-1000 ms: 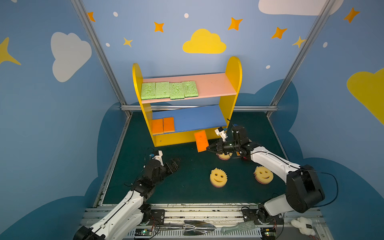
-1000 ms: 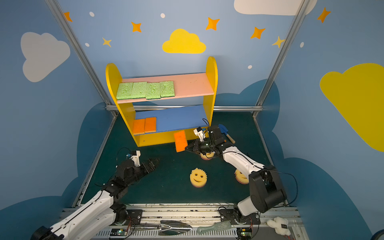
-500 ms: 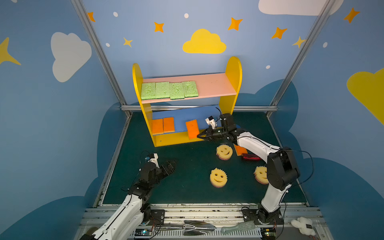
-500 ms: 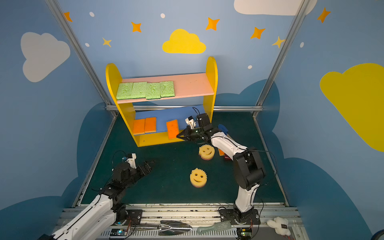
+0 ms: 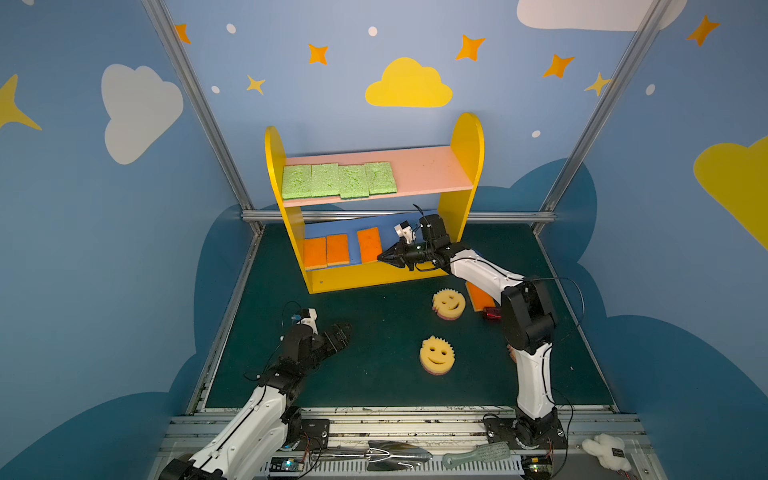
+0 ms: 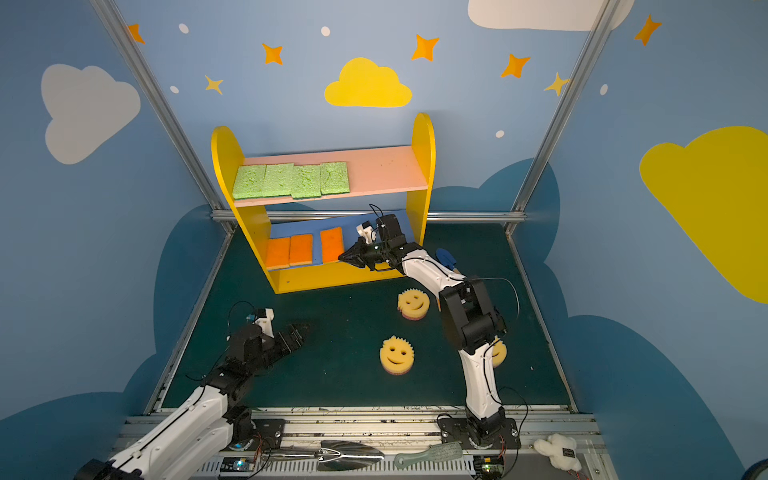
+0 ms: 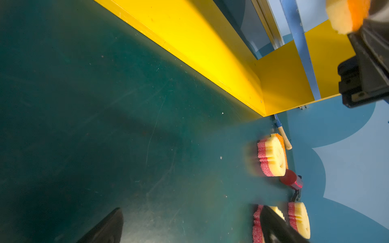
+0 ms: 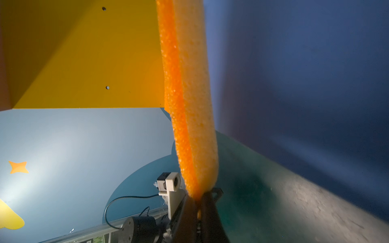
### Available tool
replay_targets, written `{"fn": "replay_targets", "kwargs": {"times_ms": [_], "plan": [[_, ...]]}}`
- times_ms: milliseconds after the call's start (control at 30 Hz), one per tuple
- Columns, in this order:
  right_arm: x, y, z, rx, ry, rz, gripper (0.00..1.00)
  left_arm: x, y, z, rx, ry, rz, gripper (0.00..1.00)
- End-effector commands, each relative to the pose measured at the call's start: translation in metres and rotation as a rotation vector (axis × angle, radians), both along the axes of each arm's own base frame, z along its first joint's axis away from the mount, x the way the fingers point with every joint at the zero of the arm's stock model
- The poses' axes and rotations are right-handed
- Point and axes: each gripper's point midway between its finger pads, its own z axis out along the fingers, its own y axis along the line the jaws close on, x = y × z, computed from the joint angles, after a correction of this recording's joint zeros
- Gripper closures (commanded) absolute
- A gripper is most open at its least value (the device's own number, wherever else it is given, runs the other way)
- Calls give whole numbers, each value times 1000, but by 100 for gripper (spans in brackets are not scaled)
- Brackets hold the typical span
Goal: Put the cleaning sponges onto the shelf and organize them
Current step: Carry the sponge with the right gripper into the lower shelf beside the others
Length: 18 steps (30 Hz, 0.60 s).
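Right gripper [image 5: 383, 257] is pinching an orange-topped sponge [image 5: 369, 245] by its edge, fingers pressed tight on it, at the shelf's [image 5: 468, 166] blue lower board [image 5: 332, 229], near two orange sponges [image 5: 326, 254]. Left gripper [image 5: 337, 334] is hovering above the mat [image 5: 374, 316], fingers spread.

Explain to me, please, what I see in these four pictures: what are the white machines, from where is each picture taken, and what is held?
These are two robot arms on a table, each ending in jaws. Two pictures come from one overhead camera head, side by side; the two close-ups come from cameras on the arms' wrists. The right arm has its jaws shut on an orange sponge at the blue lower board of the shelf, beside two more orange sponges. Four green sponges lie on the pink board. The left arm has its jaws open and empty. Round smiley sponges lie on the green mat.
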Motion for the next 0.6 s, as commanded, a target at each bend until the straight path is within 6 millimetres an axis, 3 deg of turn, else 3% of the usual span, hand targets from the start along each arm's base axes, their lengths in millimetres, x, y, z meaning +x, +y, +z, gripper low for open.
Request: {"fn": "replay_targets", "kwargs": {"times_ms": [0,267,567], "plan": [[7,13,7,30,0,19,100,1,-1,2,8,-17,-16,1],[18,24,-3,24,37,28,100,-1,2,0,19,-14,-12,0],[16,30,-12,25,61,63,100,0,2,-1,21,-11,-9,0]]}}
